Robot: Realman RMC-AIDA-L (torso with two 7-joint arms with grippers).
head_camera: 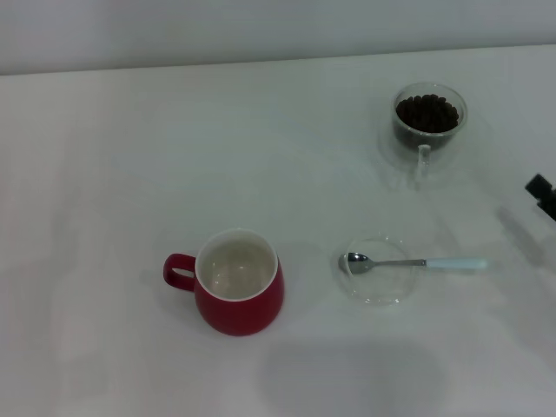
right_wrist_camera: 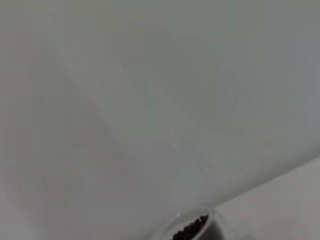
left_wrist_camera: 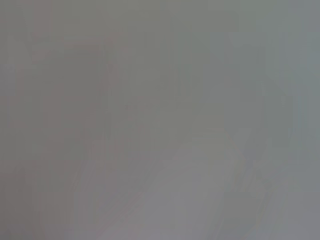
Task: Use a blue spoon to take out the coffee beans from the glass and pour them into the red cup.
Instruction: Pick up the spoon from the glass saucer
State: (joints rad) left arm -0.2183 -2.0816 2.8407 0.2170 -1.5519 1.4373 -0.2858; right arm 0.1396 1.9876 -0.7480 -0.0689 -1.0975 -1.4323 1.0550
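Because nothing has been picked up yet, the head view shows everything laid out for reach: the blue spoon (head_camera: 415,262) lies with its bowl in a flat clear dish (head_camera: 379,295) and its handle pointing toward the robot's right, the red cup (head_camera: 238,283) stands empty to the left of it, and the glass (head_camera: 430,116) of coffee beans (head_camera: 426,113) sits farther back. The right gripper (head_camera: 542,195) barely enters at the right edge; its opening I cannot tell. The left wrist view shows only blank surface, and no left gripper appears in any view. The right wrist view catches the glass rim (right_wrist_camera: 192,226), so that arm looks likely to work
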